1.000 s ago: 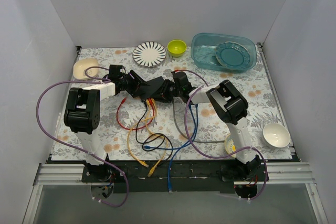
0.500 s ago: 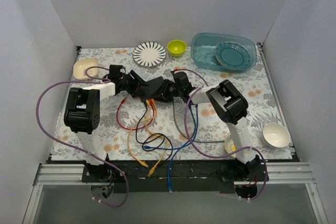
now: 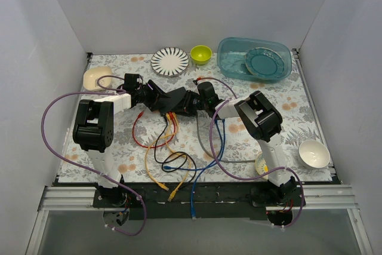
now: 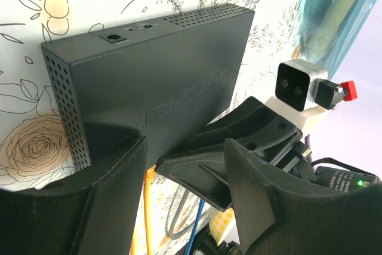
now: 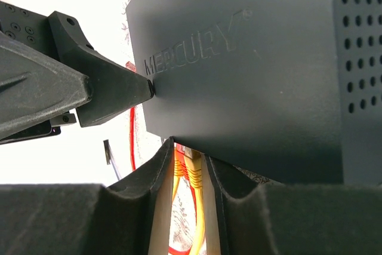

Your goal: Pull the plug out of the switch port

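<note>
Right wrist view: the switch [image 5: 250, 58], matte black with MERCURY lettering, fills the upper frame. Its lettered face faces the camera, with a red and a yellow plug [image 5: 192, 174] seated side by side below. The right pincer [image 5: 186, 152] brackets those plugs, one finger on either side with very little gap; I cannot tell whether the pads bite or only flank them. The left pincer [image 4: 186, 147] is part open against the switch from the opposite side, one fingertip pressed to the casing edge beside the lettering. The left wrist view shows the box beyond its open fingertips. Top external view: the switch sits around the middle of the table [image 3: 286, 117], both pincers meeting over it, cables [image 3: 161, 159] fanning toward the near edge. Step in hand, by my reading: securing a grip on a plug while the left braces the box. The next move likely calls for a firm pinch on one plug, latch tab pressed, then a straight pull along the port axis; the neighbouring plug sits close enough to snag. Pose: the left arm [image 3: 92, 123] bends inward to the right, the right arm [image 3: 262, 120] folds inward to the left, wrists low and nearly head to head.
</note>
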### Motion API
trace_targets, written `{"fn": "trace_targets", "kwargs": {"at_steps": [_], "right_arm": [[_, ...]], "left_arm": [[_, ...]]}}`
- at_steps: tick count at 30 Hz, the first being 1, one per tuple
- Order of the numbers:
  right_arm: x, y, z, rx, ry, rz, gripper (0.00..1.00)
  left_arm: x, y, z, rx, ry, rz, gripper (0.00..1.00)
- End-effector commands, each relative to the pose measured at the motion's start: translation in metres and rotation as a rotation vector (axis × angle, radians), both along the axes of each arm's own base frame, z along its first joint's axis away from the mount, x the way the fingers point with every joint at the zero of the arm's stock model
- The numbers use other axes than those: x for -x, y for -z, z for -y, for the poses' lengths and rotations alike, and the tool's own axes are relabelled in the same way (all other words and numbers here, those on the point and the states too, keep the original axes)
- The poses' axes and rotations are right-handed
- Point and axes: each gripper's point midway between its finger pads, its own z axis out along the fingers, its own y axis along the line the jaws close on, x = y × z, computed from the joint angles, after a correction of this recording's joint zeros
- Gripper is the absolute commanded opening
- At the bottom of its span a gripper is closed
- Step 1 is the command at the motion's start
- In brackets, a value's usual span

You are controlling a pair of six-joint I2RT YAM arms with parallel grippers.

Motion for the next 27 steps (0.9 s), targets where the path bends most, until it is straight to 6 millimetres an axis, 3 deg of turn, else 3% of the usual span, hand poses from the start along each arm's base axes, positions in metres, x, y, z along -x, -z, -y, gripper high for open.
{"fn": "trace_targets", "kwargs": {"at_steps": [1,6,9,15,20,27], "right_arm": [[0.044,0.069,0.029,0.205,-0.062,-0.144,0.24],[0.047,0.07,0.03,0.213,-0.067,-0.153,0.06],[0.049,0.07,0.031,0.217,-0.074,-0.153,0.01],[0.058,0.073,0.038,0.234,-0.092,-0.159,0.01],[0.063,0.076,0.042,0.245,-0.098,-0.167,0.01],[0.066,0.073,0.044,0.249,-0.116,-0.154,0.01]], "left_arm": [[0.02,0.033,-0.008,-0.073,-0.002,-0.119,0.55],[0.021,0.03,-0.007,-0.064,-0.001,-0.116,0.55],[0.022,0.015,-0.001,-0.015,0.007,-0.095,0.55],[0.025,-0.018,0.015,0.106,0.039,-0.022,0.56],[0.032,-0.009,0.026,0.121,0.078,-0.046,0.56],[0.034,0.009,0.021,0.077,0.046,-0.074,0.56]]}}
